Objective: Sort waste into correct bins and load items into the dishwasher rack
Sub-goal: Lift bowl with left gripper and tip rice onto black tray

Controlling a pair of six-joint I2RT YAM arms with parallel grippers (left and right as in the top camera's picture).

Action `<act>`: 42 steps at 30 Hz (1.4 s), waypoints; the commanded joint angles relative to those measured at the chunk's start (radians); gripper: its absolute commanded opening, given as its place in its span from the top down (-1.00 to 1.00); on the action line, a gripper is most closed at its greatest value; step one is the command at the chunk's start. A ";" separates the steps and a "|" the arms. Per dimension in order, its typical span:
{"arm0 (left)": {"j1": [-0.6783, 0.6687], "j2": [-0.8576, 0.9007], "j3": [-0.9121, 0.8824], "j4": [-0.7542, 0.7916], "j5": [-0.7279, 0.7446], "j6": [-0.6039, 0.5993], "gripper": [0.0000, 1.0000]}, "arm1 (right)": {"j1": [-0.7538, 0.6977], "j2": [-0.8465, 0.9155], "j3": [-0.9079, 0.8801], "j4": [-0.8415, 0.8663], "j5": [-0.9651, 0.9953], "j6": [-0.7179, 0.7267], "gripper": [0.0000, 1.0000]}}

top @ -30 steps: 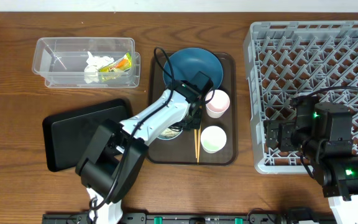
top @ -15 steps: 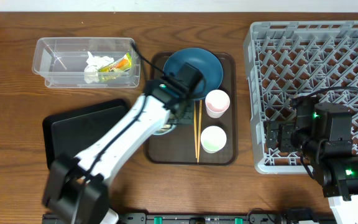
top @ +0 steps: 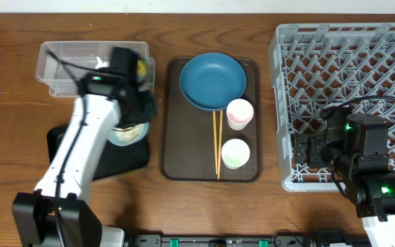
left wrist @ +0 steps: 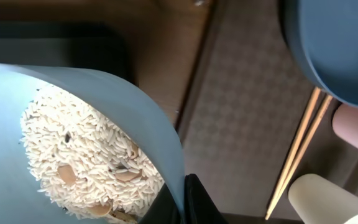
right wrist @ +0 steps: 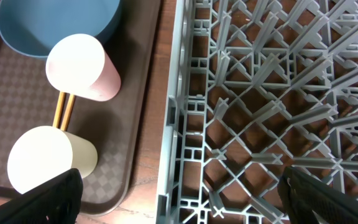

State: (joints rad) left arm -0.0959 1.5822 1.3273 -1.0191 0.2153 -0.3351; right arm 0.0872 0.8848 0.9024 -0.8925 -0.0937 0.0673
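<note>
My left gripper (left wrist: 182, 200) is shut on the rim of the small bowl (top: 129, 133), one finger inside and one outside. The bowl hangs over the right end of the black tray (top: 70, 147). White rice scraps (left wrist: 86, 152) lie inside the bowl. The clear tub (top: 64, 67) holds the tissue (top: 103, 72) and the wrapper (top: 130, 71). On the brown tray (top: 184, 147) are the blue plate (top: 212, 81), pink cup (top: 239, 113), white cup (top: 235, 153) and chopsticks (top: 218, 144). My right gripper (right wrist: 182, 205) stands open over the front left edge of the dishwasher rack (top: 348, 75).
The brown serving tray lies between the black tray and the rack. In the right wrist view the pink cup (right wrist: 82, 68) and white cup (right wrist: 48, 162) sit just left of the rack wall (right wrist: 179, 124). Bare wooden table (top: 19, 103) shows at the left.
My left arm has lifted the bowl off the brown tray and swung it left, over the black tray. The chopsticks now lie uncovered. The right arm has not moved.
</note>
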 commanded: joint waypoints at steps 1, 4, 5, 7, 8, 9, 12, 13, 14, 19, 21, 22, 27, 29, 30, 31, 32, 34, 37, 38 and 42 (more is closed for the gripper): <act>0.106 -0.010 -0.034 -0.001 0.188 0.120 0.88 | -0.010 -0.008 0.020 0.001 0.000 0.006 -0.98; 0.216 -0.009 -0.079 0.006 0.314 0.184 0.88 | -0.010 -0.008 0.020 0.001 0.000 0.006 -0.98; 0.260 -0.009 -0.101 0.013 0.368 0.208 0.88 | -0.010 -0.008 0.020 0.001 0.000 0.006 -0.99; 0.338 -0.009 -0.138 0.029 0.465 0.255 0.88 | -0.010 -0.008 0.020 0.002 0.000 0.006 -0.99; 0.383 -0.009 -0.158 0.038 0.516 0.278 0.88 | -0.010 -0.008 0.020 0.002 0.000 0.006 -0.98; 0.428 -0.009 -0.175 0.043 0.570 0.306 0.88 | -0.010 -0.008 0.020 0.001 0.000 0.006 -0.99; 0.553 -0.007 -0.217 0.048 0.742 0.389 0.88 | -0.010 -0.008 0.020 -0.002 0.000 0.006 -0.99; 0.603 -0.004 -0.233 0.048 0.806 0.415 0.88 | -0.010 -0.008 0.020 -0.002 0.000 0.006 -0.98; 0.639 -0.001 -0.245 0.048 0.850 0.425 0.88 | -0.010 -0.008 0.020 -0.002 0.000 0.006 -0.98; 0.796 0.039 -0.299 0.060 1.068 0.467 0.88 | -0.010 -0.008 0.020 -0.002 0.000 0.006 -0.98; 0.835 0.072 -0.310 0.060 1.141 0.488 0.88 | -0.010 -0.008 0.020 -0.002 0.000 0.006 -0.98; 0.849 0.092 -0.314 0.059 1.169 0.505 0.88 | -0.010 -0.008 0.020 -0.002 0.000 0.006 -0.99; 0.878 0.191 -0.335 0.060 1.312 0.606 0.88 | -0.010 -0.008 0.020 -0.001 0.000 0.006 -0.98; 0.878 0.222 -0.340 0.060 1.353 0.635 0.88 | -0.010 -0.008 0.020 -0.001 0.000 0.006 -0.99; 0.878 0.233 -0.342 0.060 1.358 0.638 0.88 | -0.010 -0.008 0.020 -0.002 0.000 0.006 -0.99; 0.878 0.240 -0.342 0.060 1.358 0.639 0.88 | -0.010 -0.008 0.020 -0.002 0.000 0.006 -0.98; 0.878 0.243 -0.342 0.058 1.358 0.641 0.88 | -0.010 -0.008 0.020 -0.002 0.000 0.006 -0.98; 0.878 0.241 -0.342 0.056 1.358 0.640 0.88 | -0.010 -0.008 0.020 -0.002 0.000 0.006 -0.99; 0.878 0.241 -0.342 0.035 1.358 0.637 0.88 | -0.010 -0.008 0.020 -0.002 0.000 0.006 -0.98; 0.878 0.241 -0.342 0.024 1.358 0.637 0.88 | -0.010 -0.008 0.020 -0.002 0.000 0.006 -0.98; 0.879 0.243 -0.342 0.043 1.344 0.671 0.88 | -0.010 -0.008 0.020 -0.002 0.000 0.006 -0.98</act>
State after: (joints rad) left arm 0.7780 1.8248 0.9894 -1.0080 1.5364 0.2790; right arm 0.0872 0.8848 0.9024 -0.8940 -0.0937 0.0673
